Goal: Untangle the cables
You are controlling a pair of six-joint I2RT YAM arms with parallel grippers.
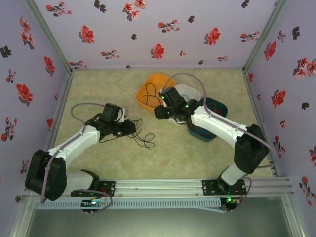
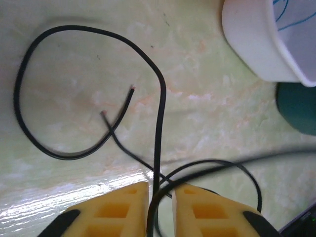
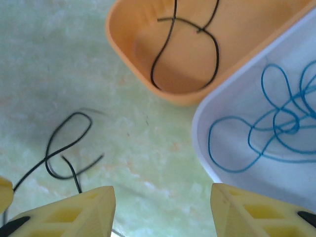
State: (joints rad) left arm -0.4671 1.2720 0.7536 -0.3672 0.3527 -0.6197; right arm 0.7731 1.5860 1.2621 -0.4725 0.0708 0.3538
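Left gripper (image 2: 160,190) opening around black cable (image 2: 159,128), whose loose loops lie on table (image 2: 222,123); aim likely to draw strand free. Right gripper (image 3: 163,197) partly open, empty, beside orange bowl (image 3: 128,44) holding second black cable (image 3: 217,52). White bowl (image 3: 207,128) holds blue cable (image 3: 291,126). Sorting by colour, judged.

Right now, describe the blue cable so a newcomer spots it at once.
Three bowls cluster at the table's far middle; the white bowl sits between the orange bowl and the teal bowl. The blue cable lies coiled inside it, the only blue wire; the orange bowl holds a black cable.
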